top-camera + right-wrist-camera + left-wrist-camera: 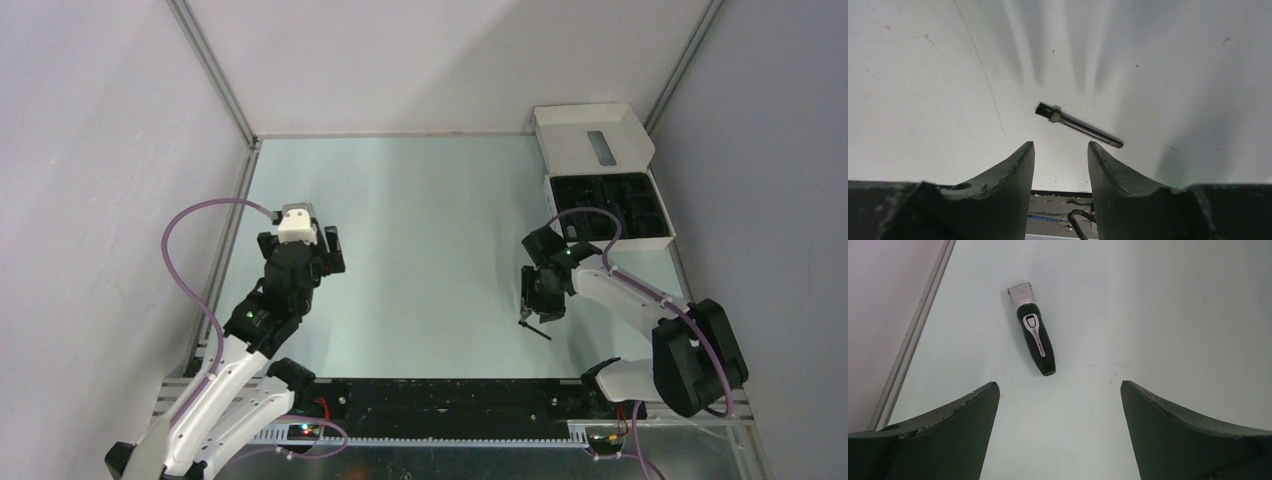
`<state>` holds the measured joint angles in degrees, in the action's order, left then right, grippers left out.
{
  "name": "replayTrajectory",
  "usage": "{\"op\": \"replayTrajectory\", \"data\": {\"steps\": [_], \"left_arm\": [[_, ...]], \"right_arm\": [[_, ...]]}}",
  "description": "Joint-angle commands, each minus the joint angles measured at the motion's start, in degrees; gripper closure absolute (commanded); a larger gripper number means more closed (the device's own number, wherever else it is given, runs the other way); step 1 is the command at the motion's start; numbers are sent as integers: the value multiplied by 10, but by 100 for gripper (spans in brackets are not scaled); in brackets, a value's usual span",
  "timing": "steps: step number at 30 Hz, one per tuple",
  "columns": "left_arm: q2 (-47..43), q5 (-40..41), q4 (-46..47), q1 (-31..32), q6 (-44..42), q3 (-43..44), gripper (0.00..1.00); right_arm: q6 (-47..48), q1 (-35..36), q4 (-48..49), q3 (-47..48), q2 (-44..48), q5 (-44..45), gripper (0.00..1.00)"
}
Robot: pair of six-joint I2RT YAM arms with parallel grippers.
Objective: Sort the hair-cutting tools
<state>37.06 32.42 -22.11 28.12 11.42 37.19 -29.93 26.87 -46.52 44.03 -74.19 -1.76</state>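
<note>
The silver-grey and black hair clipper [1033, 336] lies flat on the table in the left wrist view, blade end away from me. It sits just beyond my left gripper [1059, 386], which is wide open and empty. I cannot find the clipper in the top view, where the left gripper [333, 250] hovers at mid-left. The thin black stick brush [1078, 125] lies on the table just past the fingertips of my right gripper [1060, 145], which is open and empty. In the top view the brush [535, 329] lies just below the right gripper [536, 298].
A white box with a black tray [610, 205] stands at the back right, its white lid [594, 140] folded open behind it. Dark pieces sit in the tray's compartments. A wall rail [913, 335] runs along the table's left edge. The arm bases line the near edge.
</note>
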Motion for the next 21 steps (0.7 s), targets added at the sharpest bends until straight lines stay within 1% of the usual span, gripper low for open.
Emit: {"op": "replayTrajectory", "data": {"steps": [1, 7, 14, 18, 21], "left_arm": [[-7, 13, 18, 3, -13, 14, 2], [-14, 20, 17, 4, -18, 13, 2], [4, 27, 20, 4, -23, 13, 2], [8, 30, 22, 4, -25, 13, 2], [9, 33, 23, 4, -27, 13, 2]], "right_arm": [[13, 6, -36, 25, -43, 43, 51], [18, 13, -22, 26, -86, 43, 51], [22, 21, 7, 26, -135, 29, 53], [23, 29, 24, 26, -158, 28, 59], [19, 40, 40, 26, -169, 25, 69]]}}
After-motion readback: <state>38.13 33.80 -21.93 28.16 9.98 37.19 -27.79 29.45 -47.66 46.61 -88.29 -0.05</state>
